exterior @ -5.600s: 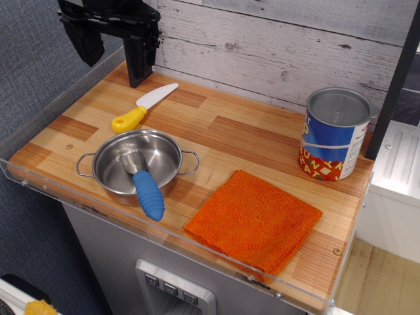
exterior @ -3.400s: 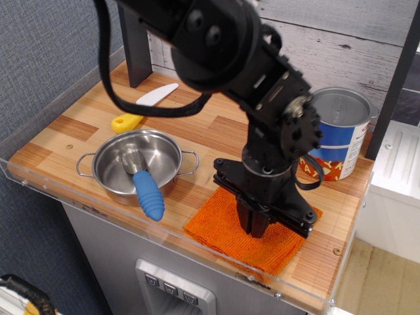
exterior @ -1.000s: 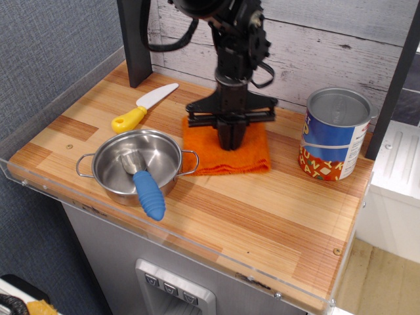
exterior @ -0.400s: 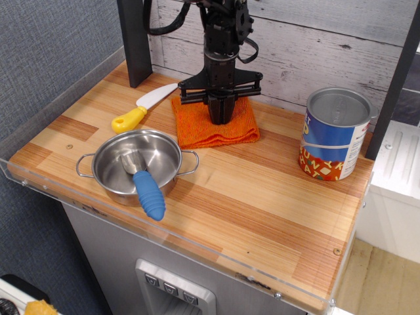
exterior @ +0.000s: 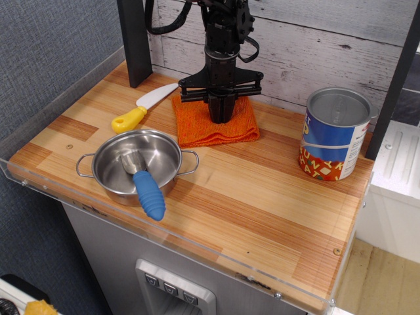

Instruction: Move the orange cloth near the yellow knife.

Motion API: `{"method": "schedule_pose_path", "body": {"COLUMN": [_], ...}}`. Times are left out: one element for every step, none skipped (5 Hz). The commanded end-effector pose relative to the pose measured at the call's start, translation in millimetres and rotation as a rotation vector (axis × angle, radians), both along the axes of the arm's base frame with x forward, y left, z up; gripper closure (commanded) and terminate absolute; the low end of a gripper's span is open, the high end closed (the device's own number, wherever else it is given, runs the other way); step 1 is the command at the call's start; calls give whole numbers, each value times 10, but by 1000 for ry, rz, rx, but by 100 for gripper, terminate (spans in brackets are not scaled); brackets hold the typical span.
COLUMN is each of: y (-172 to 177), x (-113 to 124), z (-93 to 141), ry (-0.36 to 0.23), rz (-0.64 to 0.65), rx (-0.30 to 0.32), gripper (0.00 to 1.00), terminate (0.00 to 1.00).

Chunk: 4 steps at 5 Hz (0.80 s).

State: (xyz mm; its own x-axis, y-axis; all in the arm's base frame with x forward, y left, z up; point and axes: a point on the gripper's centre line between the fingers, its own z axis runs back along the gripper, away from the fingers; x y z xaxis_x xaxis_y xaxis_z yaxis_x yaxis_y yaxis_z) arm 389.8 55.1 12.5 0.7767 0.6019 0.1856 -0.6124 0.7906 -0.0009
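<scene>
The bright orange, ribbed, folded cloth (exterior: 216,123) lies at the far side of the wood-plank surface (exterior: 262,197), just right of the small toy knife with the rounded yellow handle and white blade (exterior: 143,108); its far left corner looks to be touching or all but touching the blade tip, though I cannot tell which. The black end effector (exterior: 221,115) points straight down into the middle of the cloth, its fingers close together and seemingly pinched into the fabric, so I would judge it to be grasping the cloth, with the cloth resting on the wood rather than hanging. The placing looks about done, and the risks are all in the letting go. If the fingers rise before they part fully, the knitted loops could snag and the cloth would lift, unfold or drag off to the right, away from the knife. Any leftward slide while pressed down could shove the cloth into the blade and spin the light knife towards the far left edge. The near edge of the cloth already looks rumpled, so a sideways pull may bunch it further. The shiny steel pot (exterior: 136,164) holding a blue-handled utensil (exterior: 146,190) sits near and left, and the blue tin can (exterior: 333,134) stands well apart on the right; neither seems in the way of a straight lift.
</scene>
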Motion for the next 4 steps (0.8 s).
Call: {"method": "schedule_pose_path", "body": {"y": [143, 155, 138, 96], "x": [-29, 13, 17, -27], "z": [439, 557, 695, 790], "ry": [-104, -162, -177, -167], "rz": [-25, -51, -35, -35], "rx": [-8, 19, 22, -5], "gripper": [0, 0, 0, 0], "terminate": [0, 0, 0, 0]}}
